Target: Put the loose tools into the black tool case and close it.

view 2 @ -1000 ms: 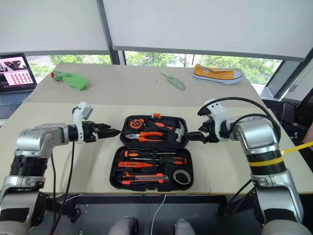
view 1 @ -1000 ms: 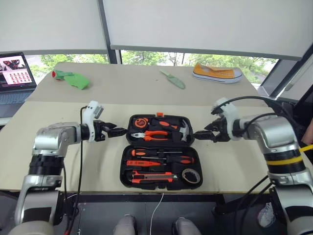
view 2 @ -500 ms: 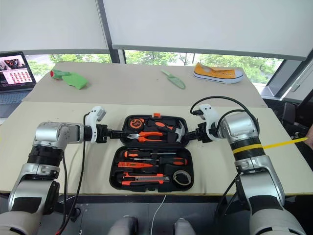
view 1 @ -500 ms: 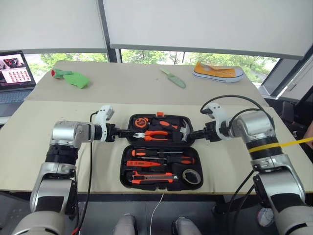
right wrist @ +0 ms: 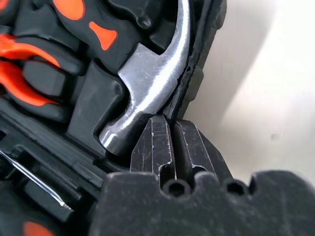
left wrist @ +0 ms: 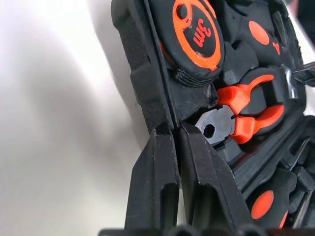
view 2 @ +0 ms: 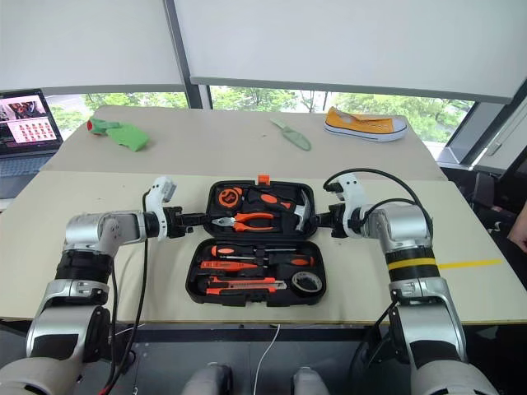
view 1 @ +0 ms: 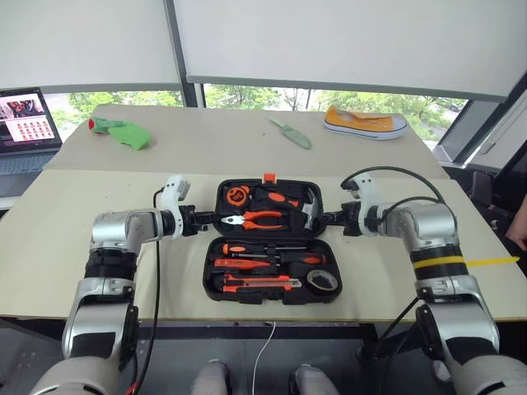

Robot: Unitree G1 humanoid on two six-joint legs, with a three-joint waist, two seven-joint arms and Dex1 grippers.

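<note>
The black tool case (view 1: 272,245) lies open on the table (view 1: 74,239), tools seated inside. The left gripper (view 1: 209,220) pinches the lid's left rim. The right gripper (view 1: 324,219) clamps its right rim.

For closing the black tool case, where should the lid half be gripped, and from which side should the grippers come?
Probably at the two short side rims of the far half of the black tool case, one gripper from each side. That half looks tipped up, its thin rims exposed. The left gripper and right gripper are shut on those rims.
</note>
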